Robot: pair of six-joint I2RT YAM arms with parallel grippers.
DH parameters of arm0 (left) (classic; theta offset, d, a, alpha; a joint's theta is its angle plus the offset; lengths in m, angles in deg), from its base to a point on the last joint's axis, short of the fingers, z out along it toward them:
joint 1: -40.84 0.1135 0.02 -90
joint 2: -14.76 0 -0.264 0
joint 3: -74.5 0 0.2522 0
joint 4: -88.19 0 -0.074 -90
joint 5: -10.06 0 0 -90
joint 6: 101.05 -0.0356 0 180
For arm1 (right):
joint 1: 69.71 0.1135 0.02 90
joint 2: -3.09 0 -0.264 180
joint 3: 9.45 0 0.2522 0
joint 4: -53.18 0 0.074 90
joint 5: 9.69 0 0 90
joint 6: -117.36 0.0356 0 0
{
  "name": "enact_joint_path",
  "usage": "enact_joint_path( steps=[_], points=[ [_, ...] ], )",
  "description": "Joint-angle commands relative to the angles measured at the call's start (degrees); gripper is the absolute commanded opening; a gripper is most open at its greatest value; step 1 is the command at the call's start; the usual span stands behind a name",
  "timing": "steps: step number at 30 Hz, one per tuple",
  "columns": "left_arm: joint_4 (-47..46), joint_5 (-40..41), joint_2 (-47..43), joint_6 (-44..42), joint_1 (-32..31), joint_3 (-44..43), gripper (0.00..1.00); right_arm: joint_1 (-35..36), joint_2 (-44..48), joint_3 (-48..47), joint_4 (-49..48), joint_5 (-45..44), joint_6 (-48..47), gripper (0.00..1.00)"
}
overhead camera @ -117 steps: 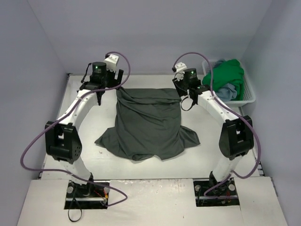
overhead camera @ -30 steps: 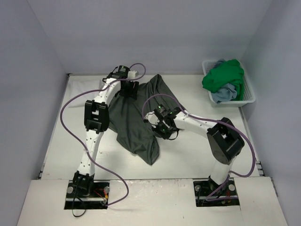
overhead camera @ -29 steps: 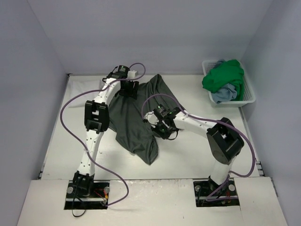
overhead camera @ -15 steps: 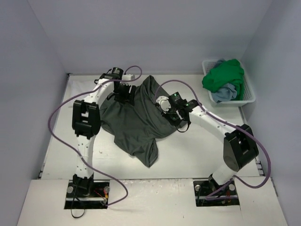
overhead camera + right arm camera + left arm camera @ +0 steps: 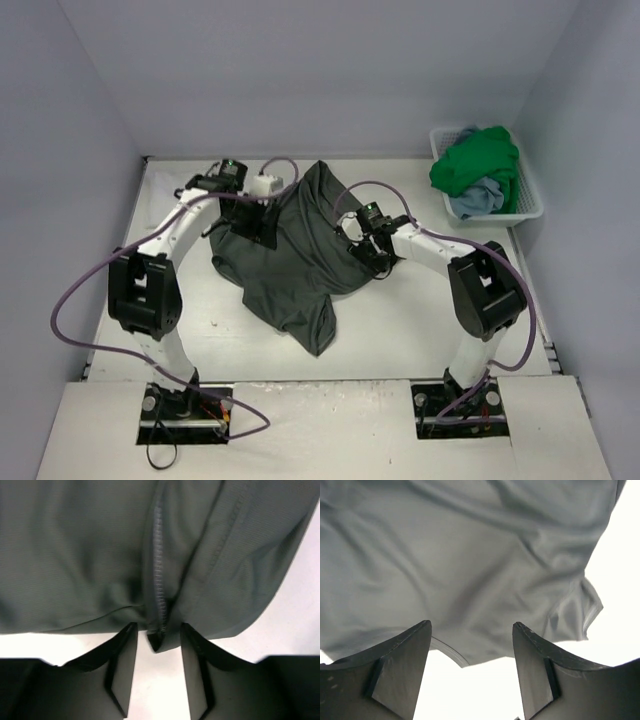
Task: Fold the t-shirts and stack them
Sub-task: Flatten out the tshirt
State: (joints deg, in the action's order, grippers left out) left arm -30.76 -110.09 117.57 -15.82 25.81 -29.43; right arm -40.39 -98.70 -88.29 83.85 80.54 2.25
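Your left tool [image 5: 471, 627] stands wide, your right tool [image 5: 158, 627] narrower astride a hem, both empty. Grip the olive-grey t-shirt [image 5: 300, 260] at its 3 o'clock edge and spread it flat.

walls [image 5: 330, 70]: we note plain pale lavender panels beyond the left claw [image 5: 471, 627] and right claw [image 5: 158, 627], and outboard of each.
table [image 5: 400, 330]: white, matte, beneath both claws.
board [image 5: 320, 430]: pale, nearer than both claws.
basket [image 5: 500, 217]: white, slatted, far corner, right of right claw.
light: even, soft shadows.
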Motion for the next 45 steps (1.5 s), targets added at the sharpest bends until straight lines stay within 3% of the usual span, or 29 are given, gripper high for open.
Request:
enact_joint_path(
  steps=[1,8,12,13,16,25,36,45],
  points=[
    [1.06,-1.85,-5.85,-4.89,-4.21,5.16,0.60,-1.28,-0.59,-1.19,-3.11,-4.97,-0.56,0.38],
    [-1.76,0.27,-9.99,-6.47,-8.87,13.26,0.60,-2.78,-3.05,-1.72,-4.69,-6.12,-0.12,0.41],
    [-2.90,0.71,-10.78,-6.04,-9.14,15.11,0.60,-2.87,-4.02,-0.84,-5.13,-5.59,-0.47,0.23],
    [-2.99,0.62,-10.78,-6.03,-9.14,15.55,0.60,-2.87,-4.11,-0.58,-5.22,-5.42,-0.65,0.10],
    [-3.25,0.36,-11.05,-5.60,-9.14,16.51,0.60,-2.95,-3.58,-0.14,-5.22,-5.15,-0.91,0.00],
    [-5.63,0.80,-10.61,-7.79,-13.71,22.14,0.60,-9.98,-2.18,-4.35,-4.08,-2.17,0.32,0.00],
    [-5.80,-0.34,-9.38,-10.08,-22.15,22.50,0.60,-29.04,-5.51,-16.57,-0.03,2.14,-3.28,0.00],
    [-5.89,-0.79,-5.78,-10.96,-29.26,21.79,0.60,-31.08,-7.63,-13.94,0.41,5.48,-3.81,0.00]
  ],
)
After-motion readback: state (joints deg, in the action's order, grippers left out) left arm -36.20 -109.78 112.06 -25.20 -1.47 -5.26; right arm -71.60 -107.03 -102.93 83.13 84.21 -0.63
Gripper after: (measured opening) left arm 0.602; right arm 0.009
